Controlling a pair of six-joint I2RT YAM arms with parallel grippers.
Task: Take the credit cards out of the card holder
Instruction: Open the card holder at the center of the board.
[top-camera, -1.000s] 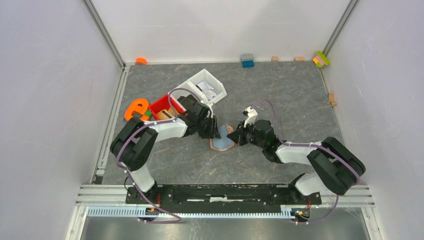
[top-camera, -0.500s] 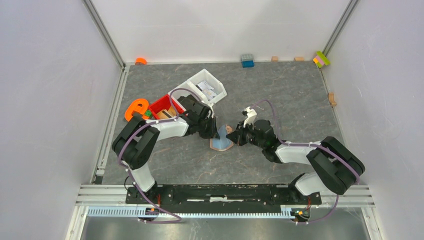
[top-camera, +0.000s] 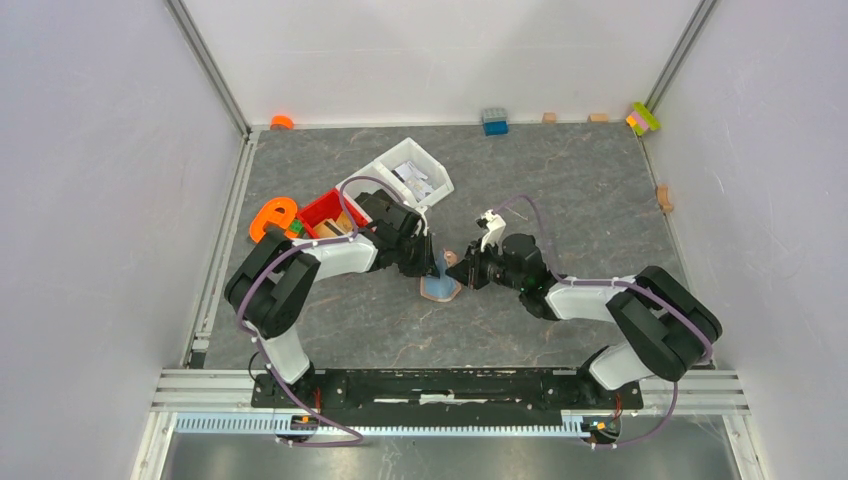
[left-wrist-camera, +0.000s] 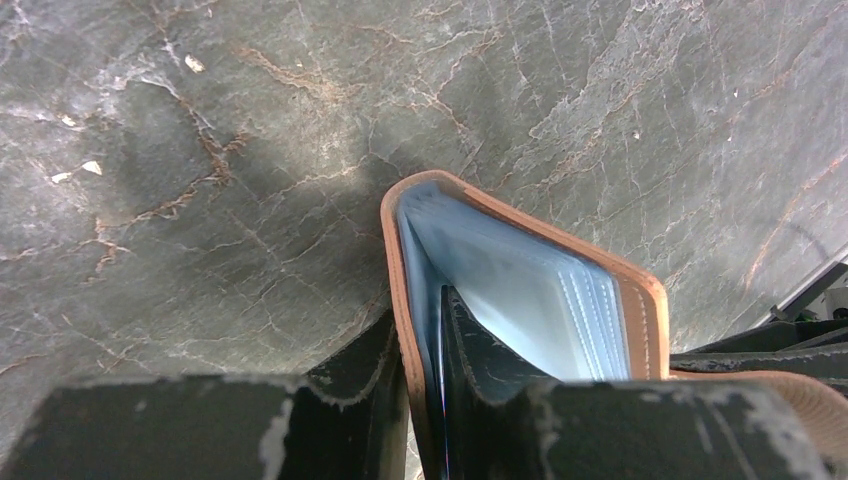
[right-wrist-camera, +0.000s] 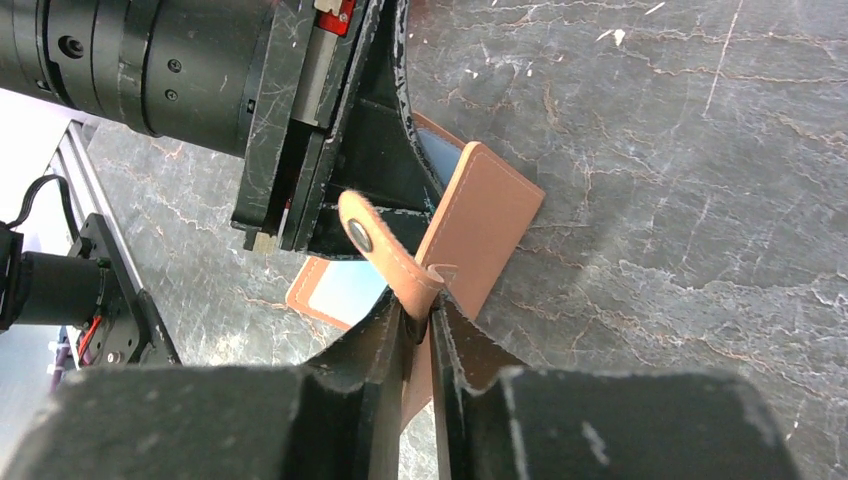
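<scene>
my left gripper (left-wrist-camera: 421, 345) is almost closed, and it clamps one flap of the small tan-brown leather-like folding card holder (left-wrist-camera: 640, 300): one finger is outside the brown edge, the other inside against the pale blue lining. my right gripper (right-wrist-camera: 418, 315) is also narrowed to a thin gap. it pinches the opposite flap, just at the root of the little closing tab with a metal snap (right-wrist-camera: 372, 240). the card holder stands open between both tools in the middle of the dark grey marbled table (top-camera: 560, 180), with its lower edge on the surface. whether the pale blue is a card or a plastic pocket i cannot tell.
</scene>
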